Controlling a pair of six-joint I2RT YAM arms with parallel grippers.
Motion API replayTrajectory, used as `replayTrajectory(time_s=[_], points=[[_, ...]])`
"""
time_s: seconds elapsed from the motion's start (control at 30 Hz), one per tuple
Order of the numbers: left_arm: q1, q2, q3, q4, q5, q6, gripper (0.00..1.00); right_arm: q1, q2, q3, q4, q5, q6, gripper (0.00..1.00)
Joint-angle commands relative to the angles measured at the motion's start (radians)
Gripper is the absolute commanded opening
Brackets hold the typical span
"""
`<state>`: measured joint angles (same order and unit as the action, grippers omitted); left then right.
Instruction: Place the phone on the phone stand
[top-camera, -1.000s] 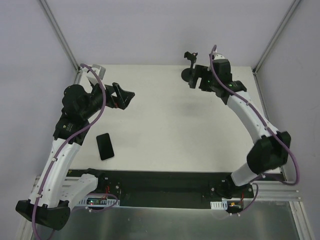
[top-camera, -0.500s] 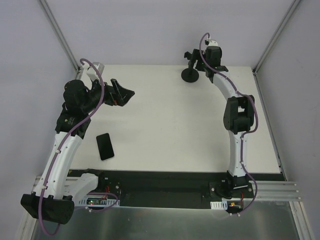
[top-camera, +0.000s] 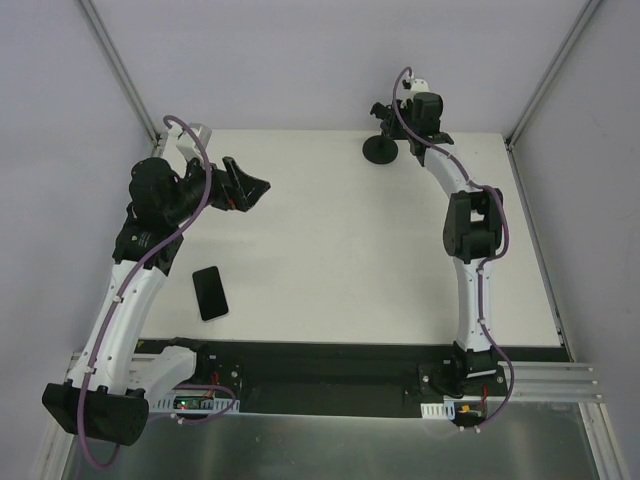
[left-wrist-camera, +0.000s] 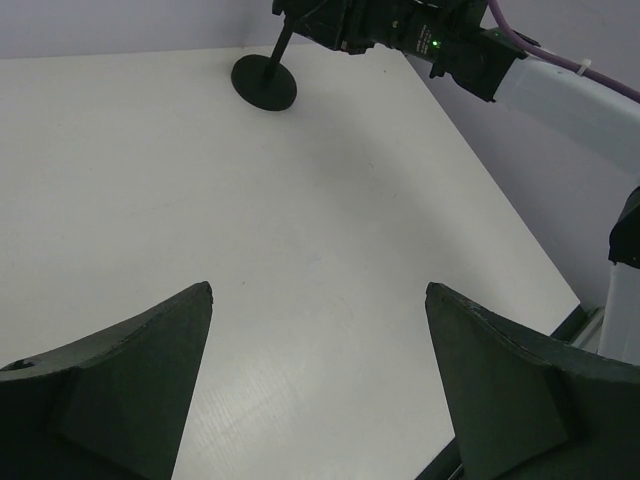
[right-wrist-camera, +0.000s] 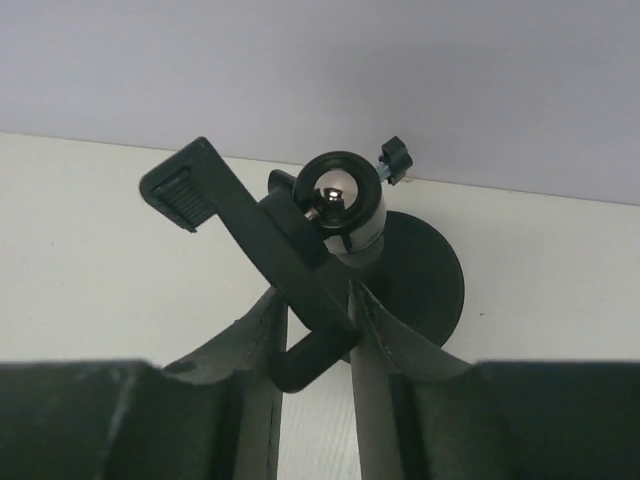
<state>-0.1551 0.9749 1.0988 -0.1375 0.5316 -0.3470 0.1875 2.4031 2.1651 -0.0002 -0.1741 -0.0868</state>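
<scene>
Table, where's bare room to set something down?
The table is bare across its middle and right side, from the phone to the stand. Crowded only at the far edge, where the right fingers flank the stand's bracket.

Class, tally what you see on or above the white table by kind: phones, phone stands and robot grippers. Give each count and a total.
phone: 1
phone stand: 1
grippers: 2 (left gripper, right gripper)
Total: 4
</scene>
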Motion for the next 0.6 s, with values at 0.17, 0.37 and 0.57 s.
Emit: replayTrajectory(time_s=[0.17, 0.37, 0.57], points=[[0.014, 0.036, 0.003, 0.036, -0.012, 0.040, 0.79, 0.041, -0.243, -0.224, 0.005, 0.002, -0.094, 0.01], [0.014, 0.033, -0.007, 0.033, -0.050, 0.052, 0.72, 0.130, -0.502, -0.482, -0.064, 0.149, -0.111, 0.01], [0.015, 0.059, -0.001, 0.026, -0.042, 0.055, 0.65, 0.217, -0.758, -0.779, -0.096, 0.168, -0.039, 0.01]])
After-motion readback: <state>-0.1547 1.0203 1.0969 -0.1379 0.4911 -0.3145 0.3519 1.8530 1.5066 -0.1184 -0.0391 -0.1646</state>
